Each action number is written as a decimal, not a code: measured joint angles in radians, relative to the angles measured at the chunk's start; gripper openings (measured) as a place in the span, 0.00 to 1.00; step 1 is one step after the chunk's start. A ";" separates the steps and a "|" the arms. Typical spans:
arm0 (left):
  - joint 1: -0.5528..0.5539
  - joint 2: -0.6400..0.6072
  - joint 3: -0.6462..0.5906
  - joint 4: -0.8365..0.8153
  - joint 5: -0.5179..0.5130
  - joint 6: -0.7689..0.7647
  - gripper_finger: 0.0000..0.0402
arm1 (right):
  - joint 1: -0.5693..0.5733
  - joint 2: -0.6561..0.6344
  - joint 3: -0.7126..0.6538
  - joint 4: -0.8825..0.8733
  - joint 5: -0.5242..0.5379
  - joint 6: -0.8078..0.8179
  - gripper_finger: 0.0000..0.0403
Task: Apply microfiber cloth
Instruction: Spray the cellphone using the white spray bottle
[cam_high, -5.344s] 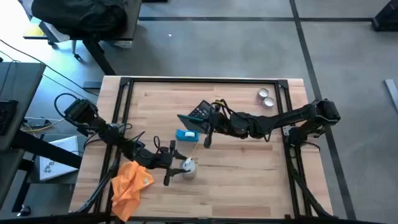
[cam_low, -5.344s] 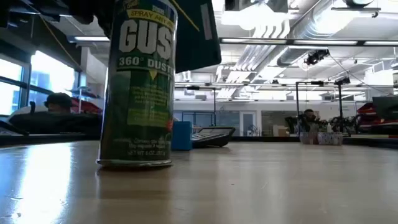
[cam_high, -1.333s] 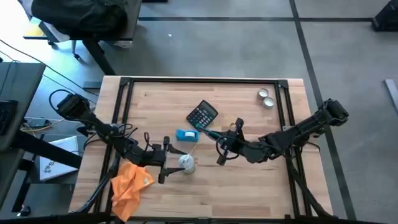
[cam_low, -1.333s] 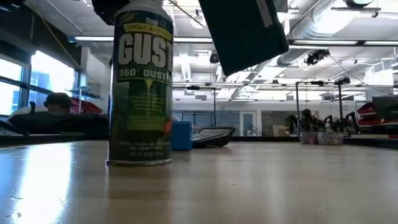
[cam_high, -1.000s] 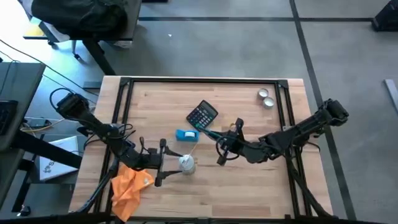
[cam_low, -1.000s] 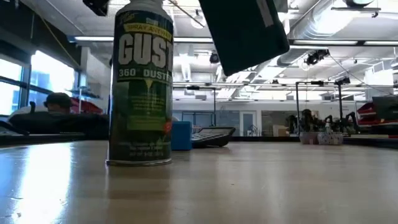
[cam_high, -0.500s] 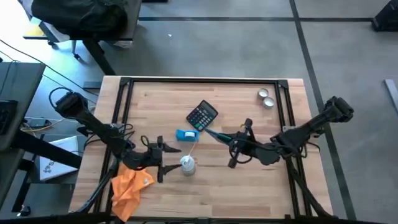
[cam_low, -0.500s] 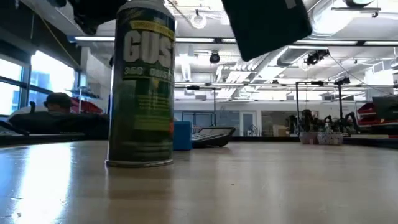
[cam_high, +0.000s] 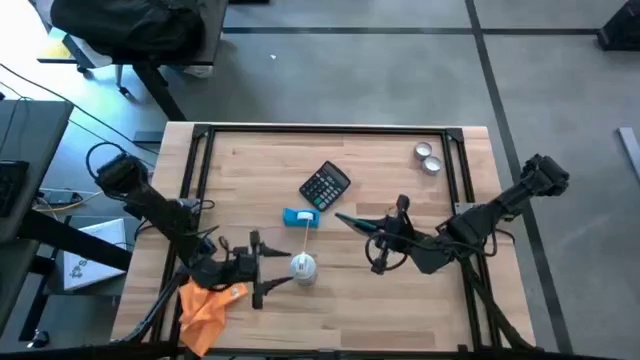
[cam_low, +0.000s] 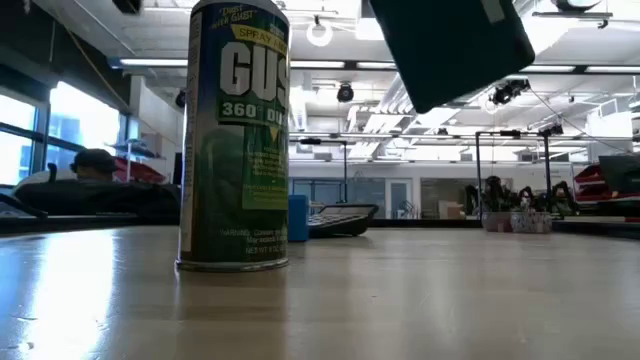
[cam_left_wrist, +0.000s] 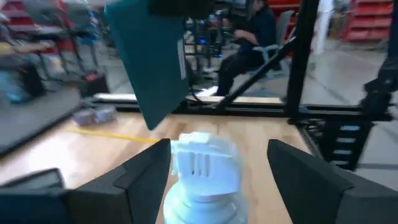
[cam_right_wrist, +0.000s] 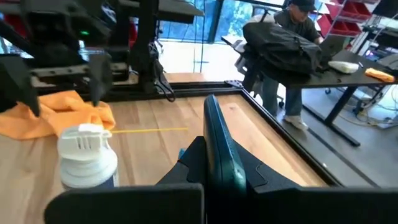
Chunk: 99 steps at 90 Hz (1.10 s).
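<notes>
The orange microfiber cloth (cam_high: 205, 305) lies crumpled at the table's near left corner; it also shows in the right wrist view (cam_right_wrist: 53, 112). My left gripper (cam_high: 257, 270) stands open just right of it. Its fingers point at the green duster can (cam_high: 302, 266), and the can's white cap (cam_left_wrist: 202, 165) shows between them with a gap on each side. My right gripper (cam_high: 383, 247) hangs right of the can, shut on a dark teal flat slab (cam_high: 352, 221). A black calculator (cam_high: 325, 185) lies beyond the can. My right gripper pinches the dark teal slab by its two flat faces at one end (cam_right_wrist: 217, 171), between the two fingers (cam_right_wrist: 186, 168). The fingers reach roughly level, from the table's right. The slab juts out past them toward the left, standing on edge and lifted clear of the table (cam_low: 455, 45).
A small blue box (cam_high: 300, 217) lies between the can and the calculator. Two small round tins (cam_high: 428, 157) sit at the far right. Black frame rails run along the table's left and right sides (cam_high: 462, 170). A person sits beyond the table (cam_right_wrist: 292, 43).
My right gripper has carried the teal slab toward the table's right edge, still clear of the table. My left gripper has shifted a little toward the near edge beside the can. The can stays upright, and its label has turned about and faces differently in the low view.
</notes>
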 joint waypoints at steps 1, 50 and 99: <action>-0.004 0.004 0.002 0.000 -0.004 -0.001 0.59 | -0.002 0.000 0.000 0.001 0.000 0.000 0.00; 0.038 0.083 0.007 -0.052 0.011 -0.255 0.59 | -0.244 0.029 0.000 0.140 -0.324 -0.053 0.00; 0.120 0.070 0.007 -0.075 0.136 -0.220 0.85 | -0.271 0.063 0.000 0.160 -0.368 -0.051 0.00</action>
